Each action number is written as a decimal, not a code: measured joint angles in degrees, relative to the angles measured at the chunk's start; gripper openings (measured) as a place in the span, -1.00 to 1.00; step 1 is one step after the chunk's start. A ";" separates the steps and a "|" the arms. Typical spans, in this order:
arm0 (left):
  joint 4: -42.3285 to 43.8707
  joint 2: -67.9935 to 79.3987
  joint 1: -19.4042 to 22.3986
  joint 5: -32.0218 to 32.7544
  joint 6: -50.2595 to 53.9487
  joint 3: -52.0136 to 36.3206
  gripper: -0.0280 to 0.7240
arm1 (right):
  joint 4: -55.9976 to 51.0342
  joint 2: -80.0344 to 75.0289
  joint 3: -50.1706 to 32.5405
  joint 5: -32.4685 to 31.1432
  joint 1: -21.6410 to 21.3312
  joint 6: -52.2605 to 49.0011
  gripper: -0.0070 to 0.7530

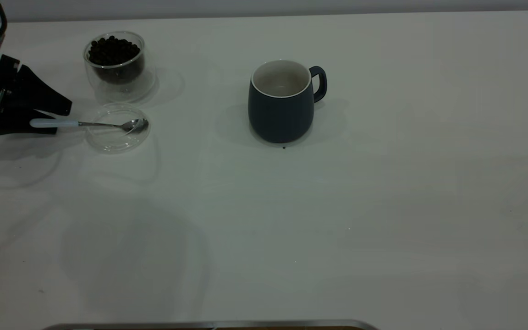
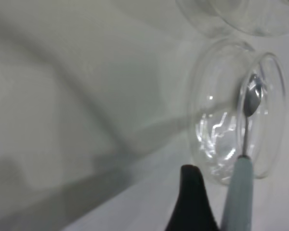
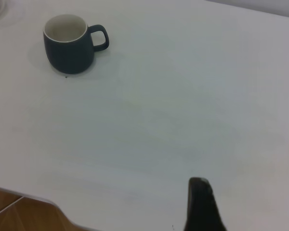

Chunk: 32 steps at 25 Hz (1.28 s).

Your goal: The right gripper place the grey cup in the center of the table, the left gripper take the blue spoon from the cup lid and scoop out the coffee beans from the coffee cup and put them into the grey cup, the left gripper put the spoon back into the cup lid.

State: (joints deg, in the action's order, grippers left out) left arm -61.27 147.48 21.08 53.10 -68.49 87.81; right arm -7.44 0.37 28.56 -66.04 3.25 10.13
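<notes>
**Fingers spread at the spoon handle, mug upright mid-table**

Fingers (image 1: pixel 57 104) of the left gripper (image 1: pixel 57 117) are spread apart in the exterior view, one above and one below the pale handle end of the blue spoon (image 1: pixel 90 123); whether they press on it cannot be told. The spoon's metal bowl lies inside the cup lid (image 1: pixel 116 143), which sits just in front of the coffee cup (image 1: pixel 119 68) with its heap of coffee beans (image 1: pixel 113 49). All of this crowds the far left edge of the table (image 1: pixel 337 229). The grey cup (image 1: pixel 282 103) stands upright near the middle, handle toward the right, well apart from the lid. Wide bare tabletop runs to the right and near edges.

From the left wrist view, one dark finger (image 2: pixel 192 202) shows beside the spoon's handle, a narrow gap between them; the neck crosses the lid's rim and the bowl rests on the glass.

From the right wrist view, the right gripper shows only a dark finger tip (image 3: pixel 202 204) near the table's edge, far from the grey cup; its opening cannot be told.
</notes>
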 joint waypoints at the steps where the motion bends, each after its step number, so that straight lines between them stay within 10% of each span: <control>1: 0.76 0.00 0.00 0.00 -0.90 0.66 0.76 | 0.00 0.00 0.00 0.00 0.00 0.00 0.36; 16: 25.64 -23.20 -0.11 13.71 27.60 15.60 0.67 | 0.00 0.00 0.00 0.00 0.00 0.00 0.36; 32: 42.21 -56.80 -8.28 13.71 46.77 5.13 0.65 | 0.00 0.00 0.00 0.00 0.00 0.00 0.36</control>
State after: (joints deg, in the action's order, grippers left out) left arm -19.06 90.68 12.80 66.81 -21.72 92.94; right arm -7.44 0.37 28.56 -66.04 3.25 10.13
